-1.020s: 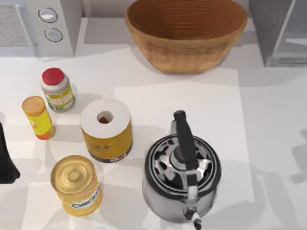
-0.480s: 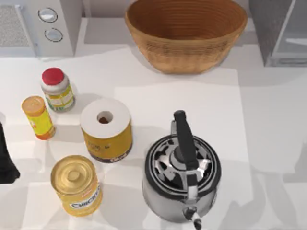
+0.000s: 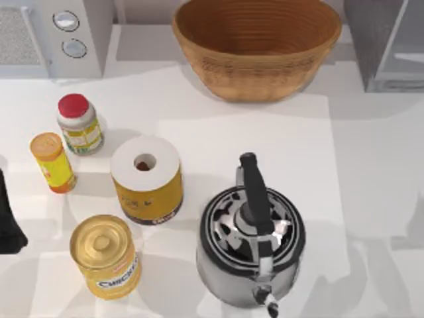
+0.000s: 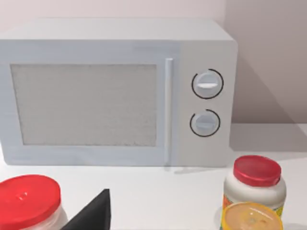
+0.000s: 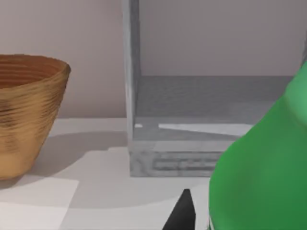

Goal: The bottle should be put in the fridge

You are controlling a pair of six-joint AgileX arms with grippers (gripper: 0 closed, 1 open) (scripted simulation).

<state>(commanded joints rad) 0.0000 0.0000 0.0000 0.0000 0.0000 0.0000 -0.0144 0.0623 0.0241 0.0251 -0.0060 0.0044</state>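
bottle [image 5: 261,172]: green, close in front of the right wrist camera, near the fridge's open front
fridge [image 5: 192,120]: grey box at the tabletop's [image 3: 377,146] far right corner, interior open toward the bottle
right jaws: one dark fingertip beside the bottle; whether they grip it, cannot tell
left arm [image 3: 8,218]: parked at the tabletop's left edge; jaw state cannot tell
basket [image 3: 257,46]: wicker, at the far middle, left of the fridge
kettle [image 3: 252,242]: near middle
microwave [image 4: 117,91]: far left corner
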